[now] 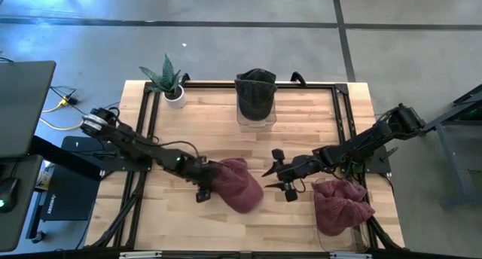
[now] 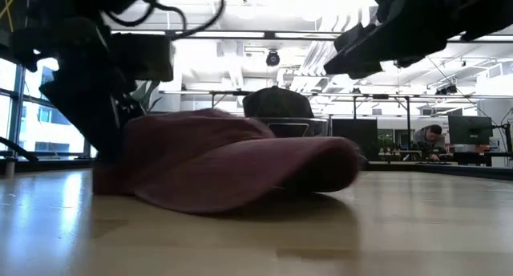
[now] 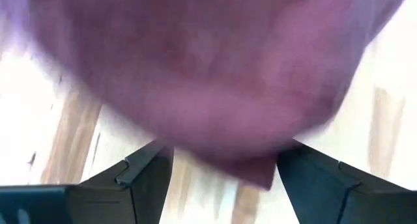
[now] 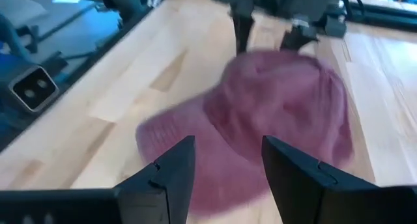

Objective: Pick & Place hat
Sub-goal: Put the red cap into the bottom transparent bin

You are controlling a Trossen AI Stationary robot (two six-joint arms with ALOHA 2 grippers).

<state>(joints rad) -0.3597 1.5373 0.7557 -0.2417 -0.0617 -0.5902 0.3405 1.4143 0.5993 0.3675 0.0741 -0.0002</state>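
A maroon hat (image 1: 239,185) lies crown up on the wooden table, near the middle of the near half; the low view shows it resting on its brim (image 2: 232,168). My left gripper (image 1: 205,185) stands open at the hat's left edge, slanting down, and a bit of the hat's edge (image 3: 260,175) lies between its fingers (image 3: 225,152). My right gripper (image 1: 269,178) hovers open just right of the hat, clear of it, with the hat ahead of its fingers (image 4: 228,146). My left gripper has its open fingers on either side of the hat's left edge (image 3: 260,175), slanting down from the table's left. I cannot tell whether a finger touches the cloth. The hat lies on the table.
A dark hat (image 1: 256,93) sits on a clear stand at the far middle. A potted plant (image 1: 169,82) stands at the far left corner. A second maroon hat (image 1: 340,206) lies at the near right. Black frame rails (image 1: 143,123) border the table.
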